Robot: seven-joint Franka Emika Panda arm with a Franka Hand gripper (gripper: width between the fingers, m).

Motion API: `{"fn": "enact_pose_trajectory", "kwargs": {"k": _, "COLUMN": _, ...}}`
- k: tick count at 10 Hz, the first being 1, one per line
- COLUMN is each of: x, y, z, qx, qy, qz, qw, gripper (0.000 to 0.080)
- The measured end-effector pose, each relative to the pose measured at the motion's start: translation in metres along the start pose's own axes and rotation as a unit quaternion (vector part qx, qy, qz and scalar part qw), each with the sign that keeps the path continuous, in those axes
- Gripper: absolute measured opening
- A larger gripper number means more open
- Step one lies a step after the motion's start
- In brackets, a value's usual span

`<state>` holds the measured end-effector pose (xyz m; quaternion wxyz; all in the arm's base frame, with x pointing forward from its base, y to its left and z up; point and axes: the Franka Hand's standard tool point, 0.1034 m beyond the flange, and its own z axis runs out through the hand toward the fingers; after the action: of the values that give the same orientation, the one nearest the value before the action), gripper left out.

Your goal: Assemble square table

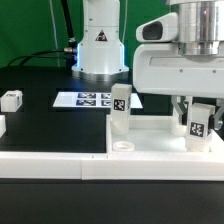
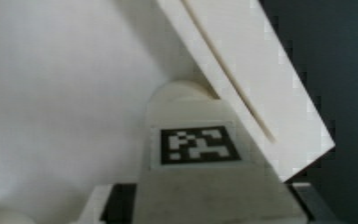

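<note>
The square table's white slab (image 1: 150, 133) lies flat at the front, against the border wall. One white tagged leg (image 1: 119, 108) stands upright on its left part. My gripper (image 1: 197, 117) is shut on a second tagged leg (image 1: 198, 130) and holds it upright at the slab's corner on the exterior view's right. I cannot tell whether it touches the slab. In the wrist view this leg (image 2: 202, 150) fills the gap between the dark fingers (image 2: 119, 203) of my gripper (image 2: 211, 206), with the slab (image 2: 60, 90) behind it. Two more legs (image 1: 11, 99) lie loose at the left.
The marker board (image 1: 84, 100) lies flat behind the slab, in front of the robot base (image 1: 100, 50). A long low white border wall (image 1: 50, 166) runs along the front edge; it also shows in the wrist view (image 2: 247, 70).
</note>
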<state>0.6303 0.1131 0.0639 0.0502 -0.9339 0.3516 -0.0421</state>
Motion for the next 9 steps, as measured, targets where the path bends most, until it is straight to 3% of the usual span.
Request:
{"fn": "enact_pose_trajectory", "kwargs": {"k": 2, "x": 0.0002, "y": 0.0004, "z": 0.0001, "qx": -0.001, "qy": -0.001, "qz": 0.076, "qw": 0.997, "gripper": 0.0288}}
{"fn": "enact_pose_trajectory", "kwargs": {"k": 5, "x": -0.0011, "y": 0.0009, "z": 0.0003, "qx": -0.007, "qy": 0.001, "qz": 0.265, "qw": 0.964, "gripper": 0.0288}}
{"fn": "enact_pose_trajectory", "kwargs": {"k": 6, "x": -0.0016, "y": 0.0012, "z": 0.0003, "qx": -0.007, "qy": -0.003, "qz": 0.328, "qw": 0.944, "gripper": 0.0288}}
{"fn": "enact_pose_trajectory", "kwargs": {"k": 8, "x": -0.0015, "y": 0.0003, "z": 0.0009, "qx": 0.000, "qy": -0.025, "qz": 0.482, "qw": 0.876, "gripper": 0.0290}}
{"fn": "enact_pose_trajectory", "kwargs": {"k": 9, "x": -0.0016, "y": 0.0000, "z": 0.0009, "qx": 0.003, "qy": -0.032, "qz": 0.520, "qw": 0.854, "gripper": 0.0290}}
